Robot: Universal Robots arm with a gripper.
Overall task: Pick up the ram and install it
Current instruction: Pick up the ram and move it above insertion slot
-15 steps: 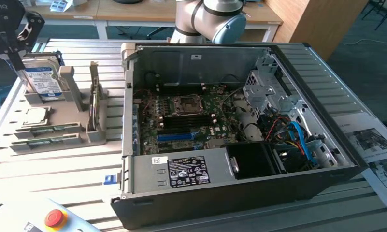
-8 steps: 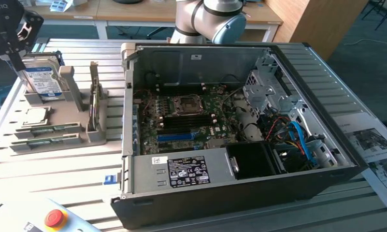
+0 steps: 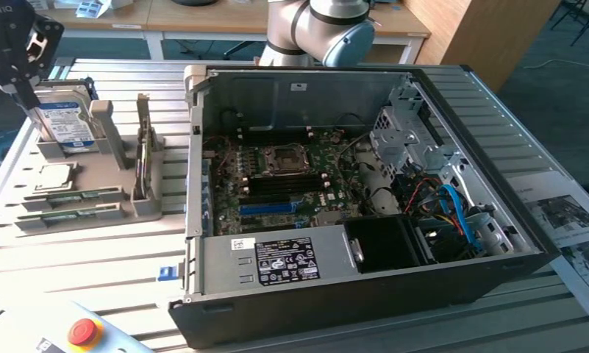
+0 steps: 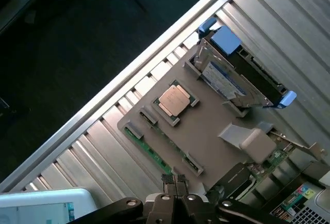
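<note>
Case (image 3: 373, 184) sits open on the surface (image 3: 98, 272). Beside it, the grey holder (image 3: 137, 212) carries the ram (image 3: 68, 218), standing on edge. The claw (image 4: 175, 181), pressed together, hovers over the holder. A clean pick likely needs its jaws squared across the stick's narrow width.

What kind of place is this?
Probably a robot lab or workshop: an open computer case sits on a metal table, beside a tray of spare parts, with a robot arm behind.
</note>
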